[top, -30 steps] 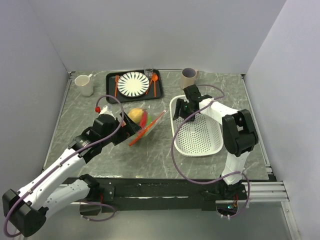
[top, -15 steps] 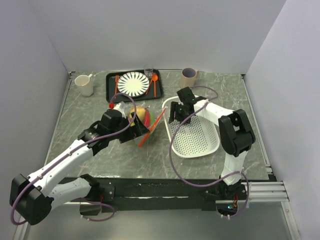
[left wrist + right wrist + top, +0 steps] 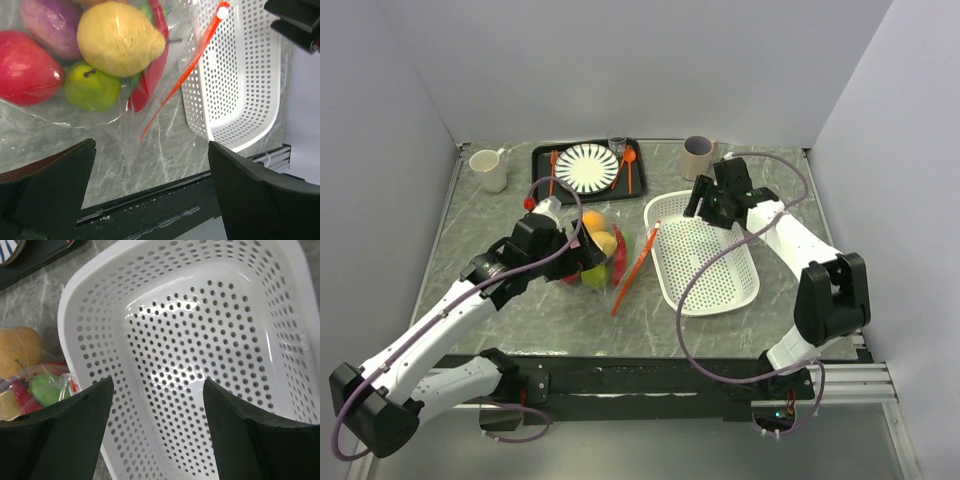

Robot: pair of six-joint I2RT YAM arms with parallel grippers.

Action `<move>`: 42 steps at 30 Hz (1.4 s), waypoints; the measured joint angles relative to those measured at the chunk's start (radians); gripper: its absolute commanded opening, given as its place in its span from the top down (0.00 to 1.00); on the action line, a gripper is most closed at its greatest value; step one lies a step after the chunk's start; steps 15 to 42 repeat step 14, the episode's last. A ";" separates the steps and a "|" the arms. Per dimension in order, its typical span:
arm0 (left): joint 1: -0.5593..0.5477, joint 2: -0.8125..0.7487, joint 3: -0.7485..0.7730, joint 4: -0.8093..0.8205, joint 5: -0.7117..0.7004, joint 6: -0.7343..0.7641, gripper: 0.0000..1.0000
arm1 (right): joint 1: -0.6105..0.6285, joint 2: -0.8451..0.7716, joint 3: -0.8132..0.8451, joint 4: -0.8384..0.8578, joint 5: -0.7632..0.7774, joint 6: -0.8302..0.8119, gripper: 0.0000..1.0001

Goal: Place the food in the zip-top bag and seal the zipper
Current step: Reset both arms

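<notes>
The zip-top bag (image 3: 597,262) lies on the table left of the basket, clear and crinkled. The food is inside it: a yellow pear (image 3: 117,37), a red fruit (image 3: 25,67), a green one (image 3: 92,87), a purple one (image 3: 47,20) and a red pepper (image 3: 149,80). The zipper (image 3: 633,270) runs orange-red along the bag's right edge, seen close as the zipper (image 3: 182,80). My left gripper (image 3: 568,252) hangs over the bag's near-left side, open and empty, shown as my left gripper (image 3: 150,170). My right gripper (image 3: 708,208) is open above the basket's far end, also empty (image 3: 157,405).
The white perforated basket (image 3: 660,265) sits right of the bag, its floor and walls filling the right wrist view. At the back stand a black tray (image 3: 542,185) with a striped plate (image 3: 587,167) and orange cutlery, a white mug (image 3: 488,170) and a cup (image 3: 698,155).
My left arm barely moved and the bag now lies lower, its zipper stretched toward the near side. My right gripper drew back to the basket's far end and opened wider.
</notes>
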 measured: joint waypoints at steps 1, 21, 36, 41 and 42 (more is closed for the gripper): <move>0.000 -0.009 0.000 -0.002 -0.006 0.001 0.01 | -0.003 -0.021 -0.016 0.000 0.008 0.002 0.14; 0.056 0.135 0.225 -0.015 -0.059 0.130 0.01 | -0.332 -0.362 -0.244 0.030 0.106 -0.031 0.00; 0.056 0.135 0.225 -0.015 -0.059 0.130 0.01 | -0.332 -0.362 -0.244 0.030 0.106 -0.031 0.00; 0.056 0.135 0.225 -0.015 -0.059 0.130 0.01 | -0.332 -0.362 -0.244 0.030 0.106 -0.031 0.00; 0.056 0.135 0.225 -0.015 -0.059 0.130 0.01 | -0.332 -0.362 -0.244 0.030 0.106 -0.031 0.00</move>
